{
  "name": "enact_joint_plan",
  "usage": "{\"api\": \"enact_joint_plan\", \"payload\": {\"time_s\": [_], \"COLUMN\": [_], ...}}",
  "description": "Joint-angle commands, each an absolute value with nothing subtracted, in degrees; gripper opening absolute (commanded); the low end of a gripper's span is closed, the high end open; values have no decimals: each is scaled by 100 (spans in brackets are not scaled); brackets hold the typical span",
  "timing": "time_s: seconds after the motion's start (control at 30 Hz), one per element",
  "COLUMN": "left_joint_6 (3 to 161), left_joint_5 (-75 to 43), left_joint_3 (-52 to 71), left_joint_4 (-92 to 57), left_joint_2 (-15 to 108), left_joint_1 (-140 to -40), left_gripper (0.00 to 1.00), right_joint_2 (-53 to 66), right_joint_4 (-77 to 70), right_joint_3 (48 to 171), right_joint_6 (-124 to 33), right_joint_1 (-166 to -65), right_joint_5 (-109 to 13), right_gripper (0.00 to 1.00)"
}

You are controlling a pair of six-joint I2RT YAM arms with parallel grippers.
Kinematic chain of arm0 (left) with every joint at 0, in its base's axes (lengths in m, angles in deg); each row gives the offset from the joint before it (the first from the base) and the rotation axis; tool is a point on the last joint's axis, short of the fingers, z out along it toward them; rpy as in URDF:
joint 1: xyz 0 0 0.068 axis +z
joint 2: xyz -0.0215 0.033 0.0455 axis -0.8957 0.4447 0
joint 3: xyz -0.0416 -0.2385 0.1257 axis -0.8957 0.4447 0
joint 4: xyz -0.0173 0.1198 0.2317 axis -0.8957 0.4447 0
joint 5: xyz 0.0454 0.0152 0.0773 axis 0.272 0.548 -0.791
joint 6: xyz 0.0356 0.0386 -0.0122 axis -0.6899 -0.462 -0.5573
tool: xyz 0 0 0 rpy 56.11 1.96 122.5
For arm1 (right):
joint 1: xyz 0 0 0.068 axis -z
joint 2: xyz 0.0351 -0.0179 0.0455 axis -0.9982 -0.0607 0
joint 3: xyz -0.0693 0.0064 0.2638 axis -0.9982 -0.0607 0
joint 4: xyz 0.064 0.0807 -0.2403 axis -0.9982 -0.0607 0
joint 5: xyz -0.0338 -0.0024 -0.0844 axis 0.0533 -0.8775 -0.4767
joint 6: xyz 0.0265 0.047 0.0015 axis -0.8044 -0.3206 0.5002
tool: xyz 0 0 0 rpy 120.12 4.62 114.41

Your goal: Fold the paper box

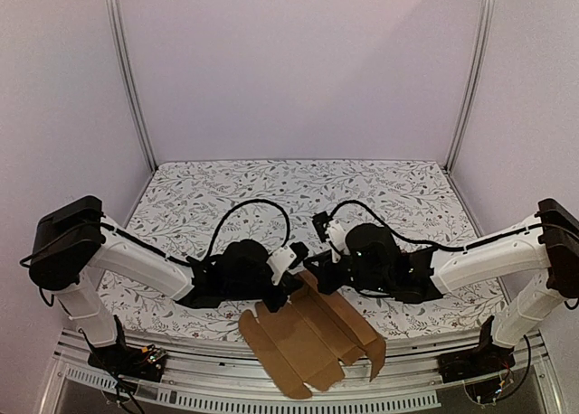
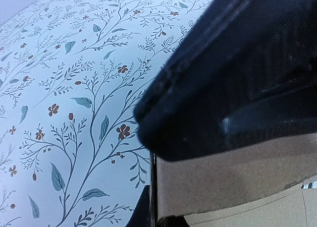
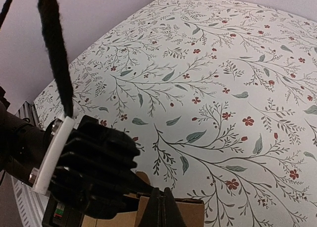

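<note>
On my left gripper point(image 1: 291, 283) the fingers point(image 2: 237, 73) are pinched onto the paper box point(image 2: 233, 182). The broad black shape in front of the brown sheet is my right gripper, and a dark tip shows beneath the sheet's edge. My right gripper point(image 1: 318, 277) meets the same far edge just beside the left. Both its fingertips show against the cardboard, closed together. From both grippers the unfolded sheet runs back toward the arm bases, overhanging the near edge of the floral table point(image 1: 271, 188).

the open brown paper box point(image 1: 312, 342) hangs over the near edge of the flowery table point(image 1: 398, 188). the left gripper point(image 1: 288, 286) and right gripper point(image 1: 318, 277) meet at its far end.
</note>
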State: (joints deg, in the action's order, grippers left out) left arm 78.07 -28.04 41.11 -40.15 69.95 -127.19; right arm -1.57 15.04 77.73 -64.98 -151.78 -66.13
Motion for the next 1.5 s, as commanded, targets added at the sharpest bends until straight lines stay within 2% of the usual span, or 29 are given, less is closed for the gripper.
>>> {"api": "enact_joint_plan", "payload": {"time_s": [0.0,0.23,0.53,0.9,1.47], "left_joint_6": [7739,7843,7999,8027,8172], "left_joint_5": [-2966,-2955,-2972,-3020,-2974], "left_joint_3": [4134,4173,4376,4414,4411], "left_joint_4": [-4393,-4586,-4647,-4591,-4823], "left_joint_2": [7125,7227,7246,7273,7575], "left_joint_1": [-12758,-12767,-12825,-12842,-12864], "left_gripper": [4,4,10,24,21], "right_joint_2": [-33,-268,-743,-769,-805], "right_joint_4": [1458,1527,1532,1500,1326], "right_joint_3": [7897,7891,7841,7750,7868], "right_joint_6": [-6434,-6561,-6598,-6653,-6704], "right_joint_1": [-15211,-15222,-15367,-15472,-15541], "right_joint_5": [-6636,-6545,-6588,-6735,-6767], "right_gripper": [0,0,0,0,0]}}
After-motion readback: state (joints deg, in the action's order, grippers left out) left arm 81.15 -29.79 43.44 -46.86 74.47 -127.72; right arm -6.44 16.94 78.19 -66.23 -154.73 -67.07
